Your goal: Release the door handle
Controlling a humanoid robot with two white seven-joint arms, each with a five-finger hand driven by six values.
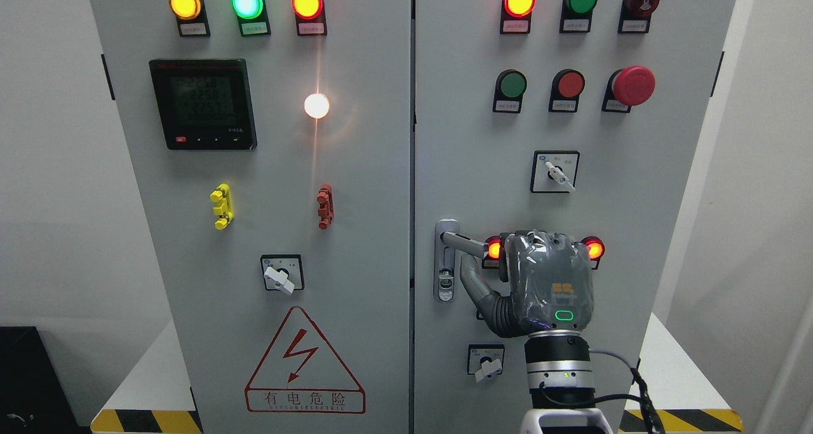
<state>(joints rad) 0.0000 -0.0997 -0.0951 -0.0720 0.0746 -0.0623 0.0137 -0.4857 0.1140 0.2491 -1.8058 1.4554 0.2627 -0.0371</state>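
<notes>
Two-door grey electrical cabinet (356, 186) filling the frame. Right door (635, 186) carrying the work, left door (209, 262) untouched. Left arm nowhere in sight.

Right hand (551, 281) up from the bottom edge right of centre, back of the palm facing the camera, fingers just right of the lever of the door handle (447, 259) — not holding it, thumb (475, 288) hooked beneath. Handle mounted at the right door's left edge, just beside the centre seam, lever pointing right and tilted slightly down.

For a clean retreat, as a judgement: uncurl the fingers first, thumb dropped clear of the underside, then draw straight back from the lever, no sideways drag toward the two red lamps (594, 248) just beside the knuckles, nor down onto the small selector switch (488, 365) below.

Writing, biggest first: red warning triangle (303, 364) low on the left door, lightning bolt with "有电危险" beneath and a line of smaller print too fine to make out. Black digital meter (203, 103) showing rows of figures too dim to read with confidence. Small tags under the lamps and push buttons — illegible. No brand name readable anywhere.
</notes>
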